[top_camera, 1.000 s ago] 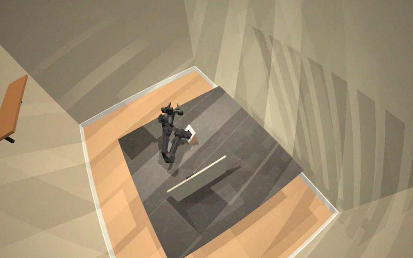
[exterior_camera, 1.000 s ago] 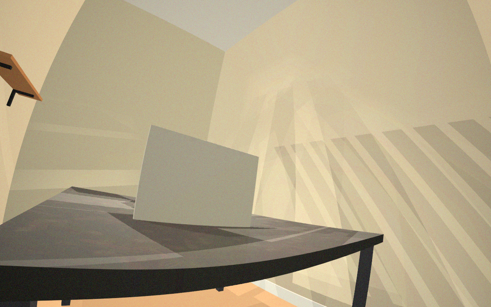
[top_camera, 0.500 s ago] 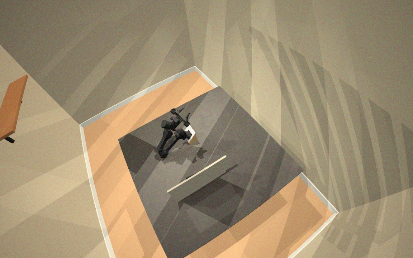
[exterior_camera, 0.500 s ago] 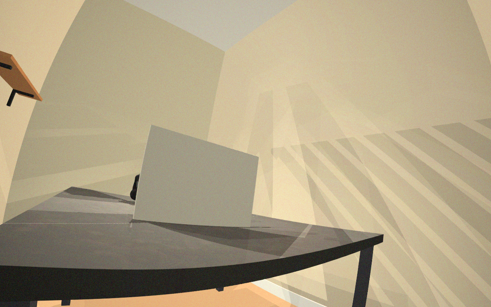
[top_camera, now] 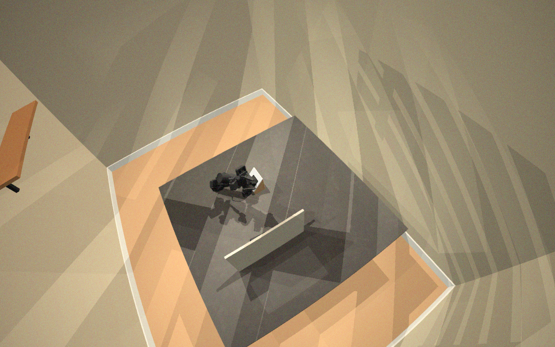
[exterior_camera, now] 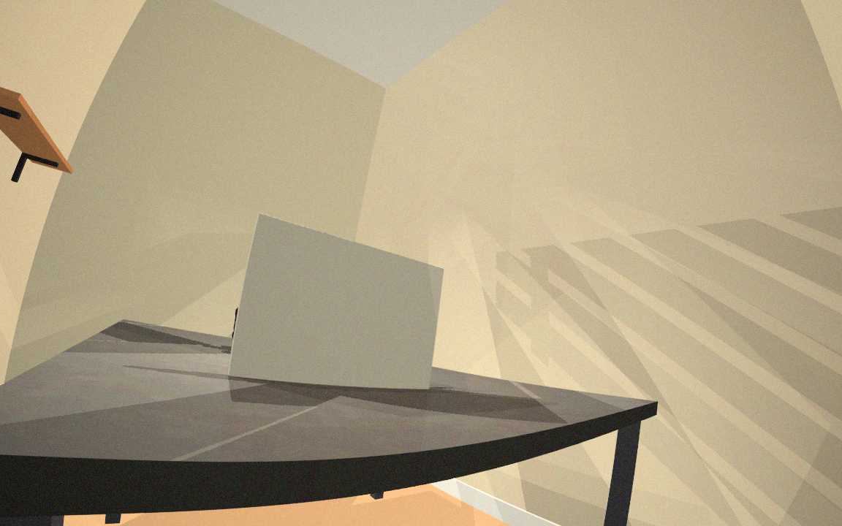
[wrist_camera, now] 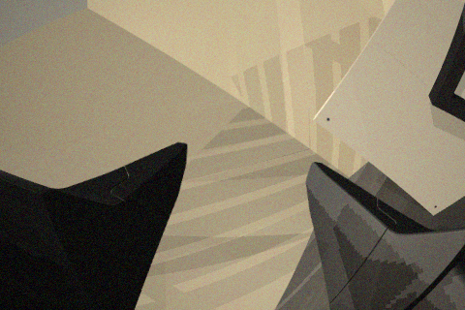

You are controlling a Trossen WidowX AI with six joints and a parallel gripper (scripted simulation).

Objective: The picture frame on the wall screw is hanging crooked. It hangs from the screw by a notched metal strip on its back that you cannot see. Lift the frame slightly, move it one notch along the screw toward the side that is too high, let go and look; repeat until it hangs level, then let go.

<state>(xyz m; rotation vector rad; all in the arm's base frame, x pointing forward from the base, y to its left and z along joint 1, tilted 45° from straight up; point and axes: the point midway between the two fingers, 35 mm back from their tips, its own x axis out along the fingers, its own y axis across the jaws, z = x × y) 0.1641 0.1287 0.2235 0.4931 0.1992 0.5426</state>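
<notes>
The picture frame (wrist_camera: 444, 88) shows only as a thick dark corner at the right edge of the wrist view, with a light inside. It lies in front of the pale upright wall panel (top_camera: 270, 241) (exterior_camera: 339, 307) (wrist_camera: 378, 82). The rest of the frame is cut off, so I cannot tell its tilt. The screw and the notched strip are hidden. My gripper (wrist_camera: 250, 163) is partly open, with nothing between its fingertips. It is left of the frame in the wrist view and apart from it. The exterior camera sees only the panel's back, which hides the frame.
The panel stands on the dark table (top_camera: 335, 193) (exterior_camera: 149, 425). The folded arm (top_camera: 228, 179) is on the panel's other side from the exterior view, by a small white plate with a brown side. A wooden shelf (top_camera: 12, 146) (exterior_camera: 21, 131) is on a room wall. Striped shadows cross the walls.
</notes>
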